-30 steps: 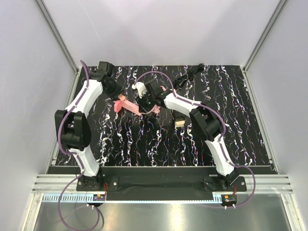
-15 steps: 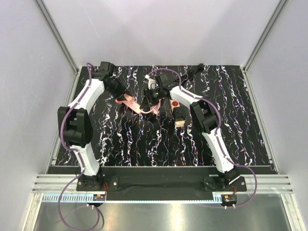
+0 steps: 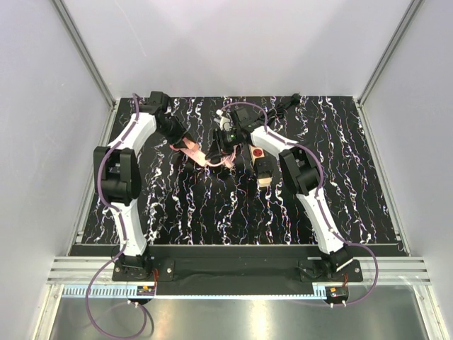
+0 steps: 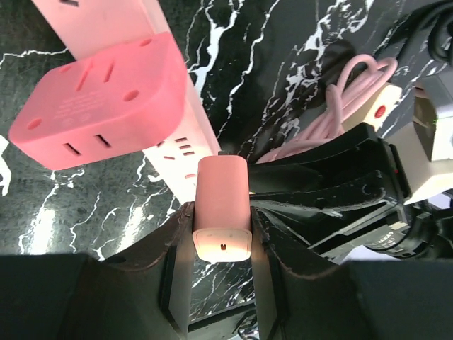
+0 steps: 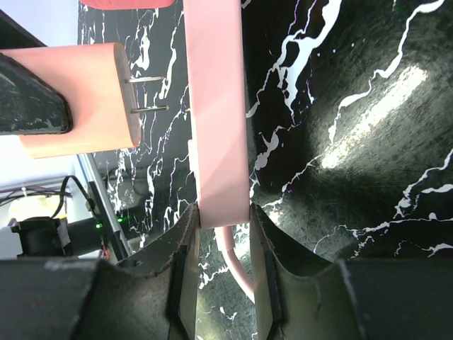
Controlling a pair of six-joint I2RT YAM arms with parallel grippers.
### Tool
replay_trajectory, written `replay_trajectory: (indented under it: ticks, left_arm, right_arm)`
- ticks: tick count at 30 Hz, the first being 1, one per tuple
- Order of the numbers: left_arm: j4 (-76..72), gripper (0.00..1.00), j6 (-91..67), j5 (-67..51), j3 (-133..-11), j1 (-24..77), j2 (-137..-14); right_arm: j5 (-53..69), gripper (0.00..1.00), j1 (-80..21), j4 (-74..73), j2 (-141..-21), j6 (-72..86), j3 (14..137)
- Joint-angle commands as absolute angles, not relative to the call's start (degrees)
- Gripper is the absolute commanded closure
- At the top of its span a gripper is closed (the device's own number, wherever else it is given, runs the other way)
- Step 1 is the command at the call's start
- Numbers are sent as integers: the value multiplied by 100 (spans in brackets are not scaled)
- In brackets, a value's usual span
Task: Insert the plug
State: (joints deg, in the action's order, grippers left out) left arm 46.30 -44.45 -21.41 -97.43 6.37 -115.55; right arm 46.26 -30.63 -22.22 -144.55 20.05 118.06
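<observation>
My left claw (image 4: pixel 221 237) clenching pink plug (image 4: pixel 222 205) by its body, leaving prongs (image 5: pixel 145 93) free, pointing at power strip (image 5: pixel 216 106). My right claw (image 5: pixel 221 234) grasping strip near cord (image 5: pixel 237 273) end, likely bracing it against push. Plug hovering just beside strip's socket face, prongs not yet entering

Pink plug (image 4: pixel 222 212), pink power strip (image 5: pixel 216 106); black table (image 3: pixel 212 205) with white marbled veins.

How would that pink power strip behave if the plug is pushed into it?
The pink power strip looks like a rigid plastic bar, so it probably won't flex. Only one end sits between the right jaws, so a push from the plug might pivot it. Its smooth shell could slip; its cord looks floppy.
</observation>
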Motion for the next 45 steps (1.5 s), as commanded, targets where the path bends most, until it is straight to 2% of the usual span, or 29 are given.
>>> replay_trajectory:
  ticks: [1,25,45]
  left_arm:
    - [4570,100,-4385,-2056,-9862,580,-11470]
    - [4377,100,-4781,-1802,-9334,510,-11400]
    - [3929,100,-4931,-2171,-9079,527,-11566]
  right_arm:
    - [4588,100,-3076,-2698,-14818,2136,11733]
    - [4649,100,-3032,-2575,-14810,2250,11689]
    - [4711,100,-3023,-2558,-14845,2241,11716]
